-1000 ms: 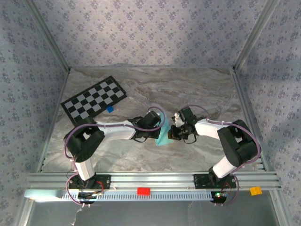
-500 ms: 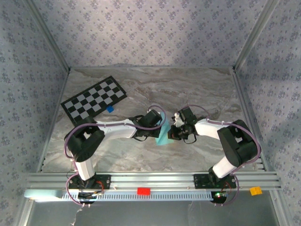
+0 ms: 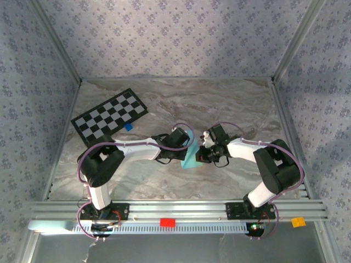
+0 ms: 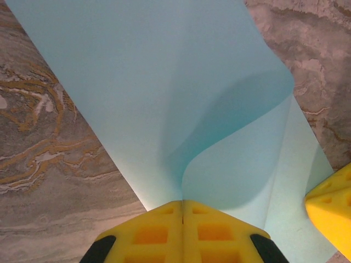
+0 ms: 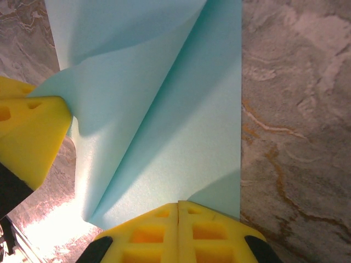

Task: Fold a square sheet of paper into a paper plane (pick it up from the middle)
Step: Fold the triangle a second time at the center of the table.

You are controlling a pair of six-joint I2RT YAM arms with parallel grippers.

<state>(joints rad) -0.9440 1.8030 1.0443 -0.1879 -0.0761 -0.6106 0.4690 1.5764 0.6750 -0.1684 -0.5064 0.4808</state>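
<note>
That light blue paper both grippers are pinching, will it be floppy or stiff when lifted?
Likely floppy: the square sheet of paper curls in a soft bulge where the left gripper pinches it. Probably creases easily, given the straight fold line running toward the right gripper.

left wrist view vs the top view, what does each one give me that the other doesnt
Left wrist close-up: the left tool shut on the edge of the paper, and the sheet bulging in a soft curve. Top view: the checkerboard card, the small blue block beside it, the left arm and right arm meeting mid-table. Both: the light blue paper and the marble table.
</note>
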